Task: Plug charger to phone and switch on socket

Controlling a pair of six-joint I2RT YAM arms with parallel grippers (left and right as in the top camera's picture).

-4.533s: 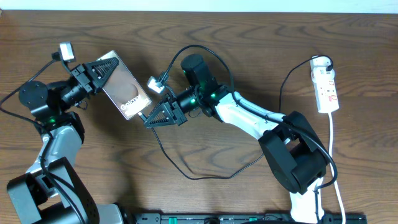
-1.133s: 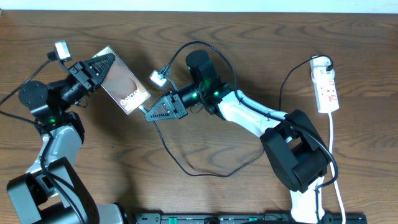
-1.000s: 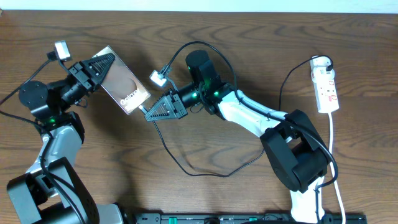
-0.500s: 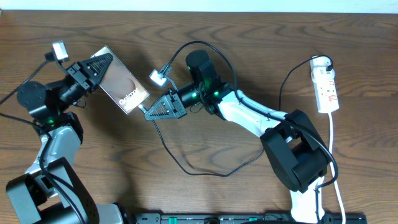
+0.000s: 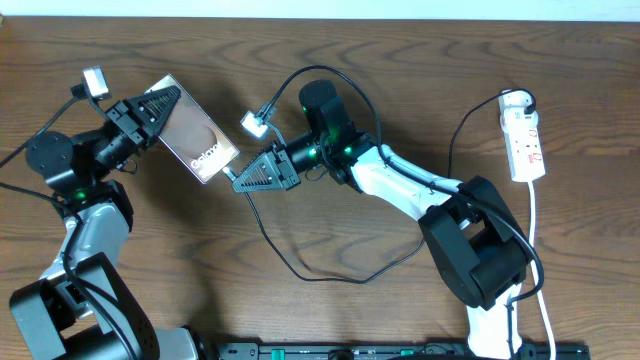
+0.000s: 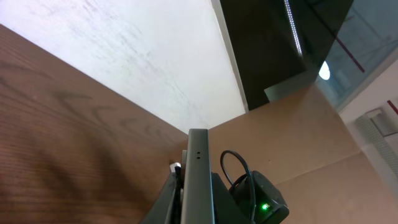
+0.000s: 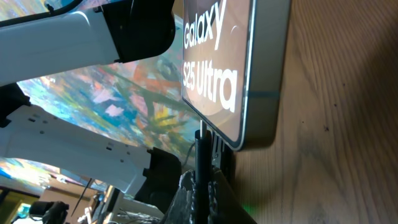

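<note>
My left gripper (image 5: 152,112) is shut on the phone (image 5: 195,140) and holds it tilted above the table. In the left wrist view the phone (image 6: 198,177) shows edge-on between the fingers. My right gripper (image 5: 236,182) is shut on the charger's plug end (image 5: 228,178), right at the phone's lower end. In the right wrist view the thin black plug (image 7: 202,152) points up at the edge of the phone (image 7: 233,68) and appears to touch it. The black cable (image 5: 300,278) loops over the table toward the socket (image 5: 525,135) at the far right.
The socket's white cord (image 5: 537,235) runs down the right side to the front edge. The right arm's base (image 5: 480,255) stands at the right front. A black rail (image 5: 380,350) lies along the front edge. The right arm's black body (image 6: 261,199) shows behind the phone.
Since 4.5 s ago the phone shifted slightly toward the back left and my right gripper followed to its lower end. In the last second the left gripper and phone crept slightly left.
</note>
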